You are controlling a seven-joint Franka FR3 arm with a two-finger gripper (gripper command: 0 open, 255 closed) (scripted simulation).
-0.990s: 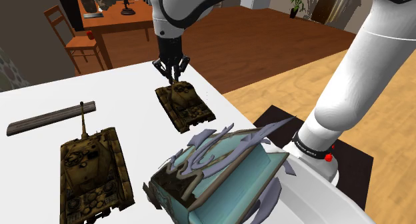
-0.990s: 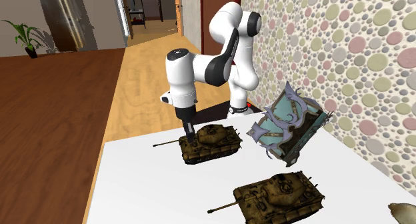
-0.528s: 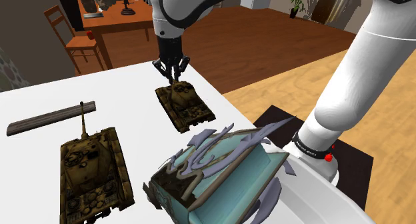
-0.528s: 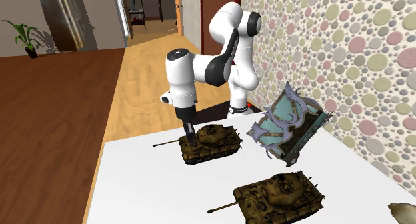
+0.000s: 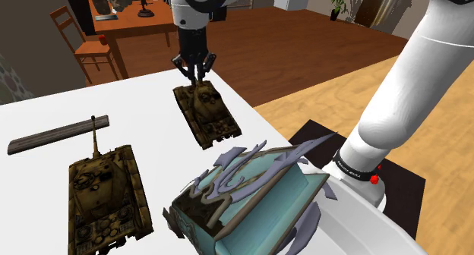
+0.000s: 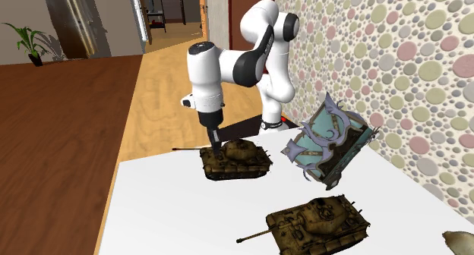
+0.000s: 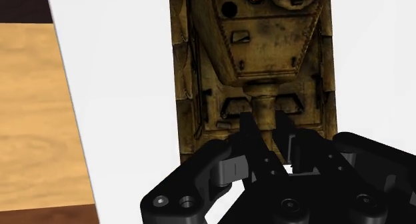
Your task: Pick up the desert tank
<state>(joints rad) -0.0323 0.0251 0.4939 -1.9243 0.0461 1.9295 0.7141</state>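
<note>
A white tabletop (image 5: pixel 152 109) carries everything, and the white arm (image 5: pixel 410 86) rises from its stand and reaches over it to the far edge. Nearest the stand lies a teal box (image 5: pixel 251 193) wrapped in curling grey-lilac strips, tilted on its side. Beside it, toward the shoulder view's left, sits a larger camouflaged tank (image 5: pixel 102 193), and beyond that a dark wooden plank (image 5: pixel 57 134) lies flat.

The desert tank (image 5: pixel 206 113) is smaller and sits near the tabletop edge, by the brown floor, well apart from the larger tank. Whether its tracks touch the tabletop I cannot tell. The end effector (image 7: pixel 265 123) points down at its front end, narrow, with both black fingers (image 7: pixel 248 126) clasped on the gun barrel just ahead of the turret.
</note>
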